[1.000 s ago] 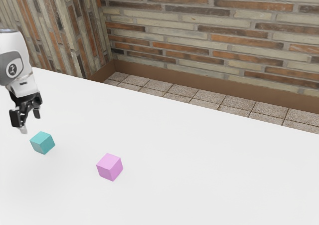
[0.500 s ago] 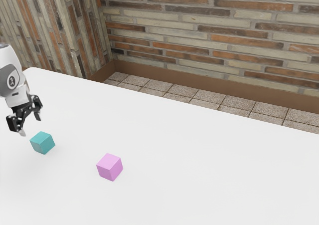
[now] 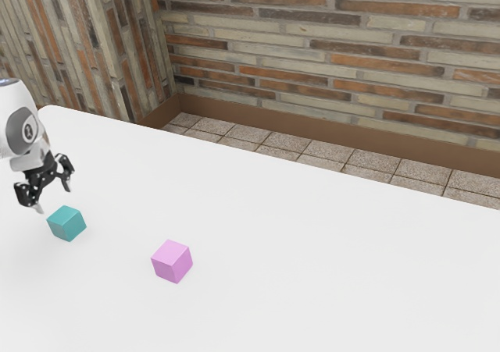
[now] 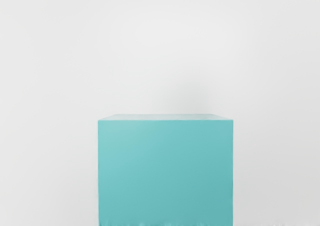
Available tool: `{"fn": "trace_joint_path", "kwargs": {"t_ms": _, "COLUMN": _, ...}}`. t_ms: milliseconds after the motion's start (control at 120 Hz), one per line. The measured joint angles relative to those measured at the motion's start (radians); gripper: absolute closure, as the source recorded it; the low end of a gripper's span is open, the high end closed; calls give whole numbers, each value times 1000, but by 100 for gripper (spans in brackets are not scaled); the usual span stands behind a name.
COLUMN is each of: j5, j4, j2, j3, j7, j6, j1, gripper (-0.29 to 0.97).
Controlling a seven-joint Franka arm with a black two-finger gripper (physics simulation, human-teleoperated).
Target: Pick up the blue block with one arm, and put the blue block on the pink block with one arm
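**Gripper poised over the blue block, grasp not yet made**

The gripper (image 3: 51, 196) is seen with its two black fingers spread apart, and nothing is held between them. It hangs tilted at the end of the white arm (image 3: 17, 129), just above the table (image 3: 312, 243). The blue block (image 3: 66, 222), a teal-tinted cube, lies directly below the fingertips and slightly off toward the pink block; a gap is seen between fingers and cube, so no contact is judged to have been made. In the wrist view the blue block (image 4: 165, 168) is shown close under the hand, square-on, resting flat on the white table (image 4: 160, 45).

Farther out from the gripper, beyond the blue block, the pink block (image 3: 172, 260) is found, well apart from the blue one and resting flat with nothing on top of it. Farther again, past the table's far edge, a tiled floor (image 3: 312, 151) and a brick wall (image 3: 328, 48) are seen.

The task is judged to be at its very start. The approach is nearly finished, but the descent, the closing of the fingers, the lift, the carry across to the pink block and the placing on top are all left to be done.

Of things that bear others, the table is the one to be seen; the two cubes rest on it, each apart from the other.
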Motion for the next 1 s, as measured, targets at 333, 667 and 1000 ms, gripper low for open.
{"fn": "trace_joint_path", "kwargs": {"t_ms": 333, "j5": -57, "j4": 51, "j2": 83, "j3": -1, "j7": 94, "j6": 3, "j1": 1, "gripper": 0}}
{"fn": "trace_joint_path", "kwargs": {"t_ms": 667, "j5": -88, "j4": 64, "j2": 141, "j3": -2, "j7": 148, "j6": 3, "j1": 2, "gripper": 0}}
{"fn": "trace_joint_path", "kwargs": {"t_ms": 1000, "j5": -104, "j4": 65, "j2": 164, "j3": -6, "j7": 179, "j6": 6, "j1": 6, "gripper": 10}}
